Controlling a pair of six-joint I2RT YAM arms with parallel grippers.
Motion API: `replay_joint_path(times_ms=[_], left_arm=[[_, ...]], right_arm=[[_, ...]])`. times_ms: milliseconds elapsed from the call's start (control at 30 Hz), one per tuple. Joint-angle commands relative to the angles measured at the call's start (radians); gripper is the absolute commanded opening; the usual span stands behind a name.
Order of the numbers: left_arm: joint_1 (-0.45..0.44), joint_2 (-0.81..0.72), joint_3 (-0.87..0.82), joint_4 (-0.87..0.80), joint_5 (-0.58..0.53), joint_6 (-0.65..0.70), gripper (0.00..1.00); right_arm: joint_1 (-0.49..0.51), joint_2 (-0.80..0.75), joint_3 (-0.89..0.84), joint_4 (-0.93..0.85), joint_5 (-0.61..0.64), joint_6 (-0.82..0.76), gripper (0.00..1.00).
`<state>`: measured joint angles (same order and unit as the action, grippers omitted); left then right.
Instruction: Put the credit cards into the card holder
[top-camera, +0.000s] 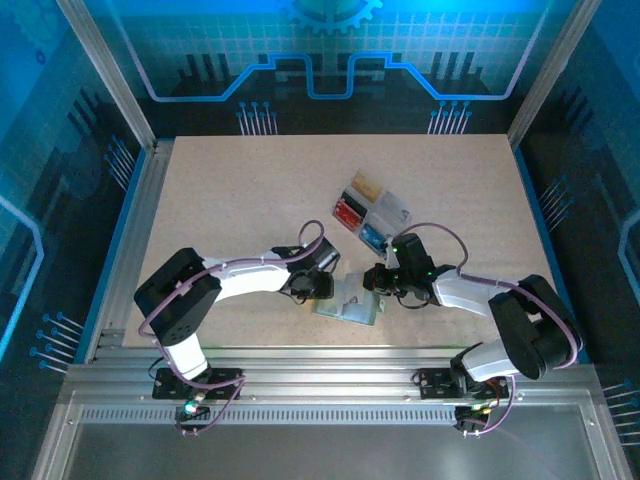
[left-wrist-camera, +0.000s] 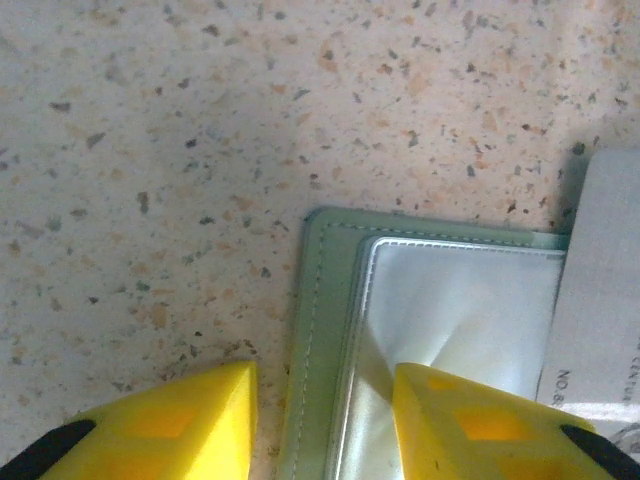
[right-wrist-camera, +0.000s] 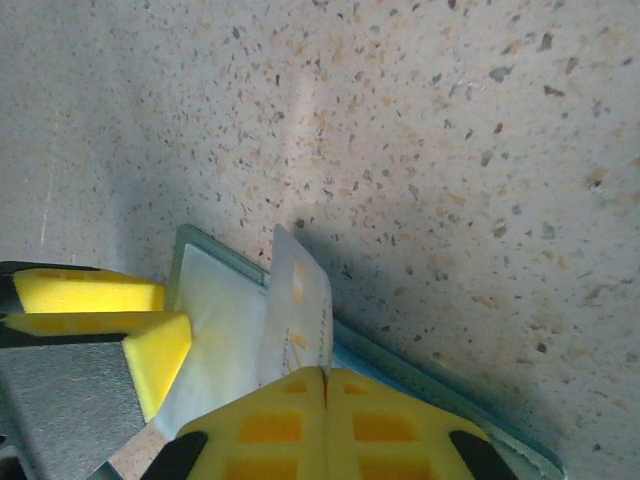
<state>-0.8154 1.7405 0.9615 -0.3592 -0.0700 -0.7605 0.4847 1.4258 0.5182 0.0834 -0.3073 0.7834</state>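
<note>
Speckled beige tabletop (top-camera: 230, 220), blue-lit panel walls on three sides. Two arms reach in from the near edge.

Left claw (left-wrist-camera: 322, 370): yellow fingers apart, about a third spread. They straddle the left edge of the card holder (left-wrist-camera: 325, 290). One finger (left-wrist-camera: 180, 420) is over bare tabletop just beside it, the other over the holder's shiny clear inner pocket (left-wrist-camera: 450, 300). Nothing is clamped between them. Contact with the pocket cannot be told.

Card holder: sage-green, lying open and flat near the front middle of the tabletop, between the two claws.

Right claw (right-wrist-camera: 325, 372): fingers pressed together, pinching the right long edge of one pale grey-white credit card (right-wrist-camera: 300, 290). The card stands tilted, and its far end sticks out past the holder's far edge. The left wrist view shows the same card at the right edge of the holder.

Clear tray (top-camera: 404, 212): just beyond the holder, set diagonally.

Count:
- claws: 2
- card holder: 1
- tray: 1
- card in grip: 1
- card stacks in tray: 5 made out: tan-gold (top-camera: 365, 186), black, red (top-camera: 348, 212), blue (top-camera: 372, 236), pale (top-camera: 392, 208)
- cards per stack: too small to tell
</note>
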Motion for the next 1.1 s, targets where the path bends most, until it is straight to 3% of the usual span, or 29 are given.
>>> replay_joint_path(times_ms=[0,267,1067], left_arm=[[-0.04,0.082,-0.084,-0.005,0.104,-0.07,0.38],[-0.061,0.097,-0.111,0.023,0.108,-0.129,0.35],[-0.087,0.11,-0.15,0.079,0.118,-0.193,0.32]], right_arm=[[0.028,0.022,0.022,-0.032,0.039,0.006,0.0],[0.063,0.011,0.024,-0.05,0.071,0.055,0.0],[0.23,-0.108,-0.064,-0.082,0.327,0.306,0.0]])
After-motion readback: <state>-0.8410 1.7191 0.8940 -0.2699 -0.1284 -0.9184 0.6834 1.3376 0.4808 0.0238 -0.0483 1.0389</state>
